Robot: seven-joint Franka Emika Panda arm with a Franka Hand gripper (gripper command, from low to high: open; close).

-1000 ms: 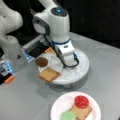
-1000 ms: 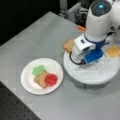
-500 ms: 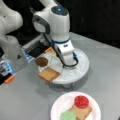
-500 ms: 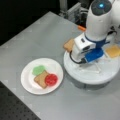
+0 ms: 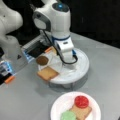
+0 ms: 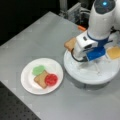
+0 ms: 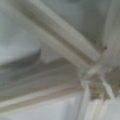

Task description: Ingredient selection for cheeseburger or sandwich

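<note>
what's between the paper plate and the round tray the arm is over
Only bare grey table lies between the white paper plate and the divided tray, shown in both front views.

Two high, opposed front views sharing the divided tray (image 5: 82, 68); wrist view close above it.

A plain grey bench (image 5: 105, 62) fills both front views, evenly lit. Behind the bench, the room lies dark, almost black.
</note>
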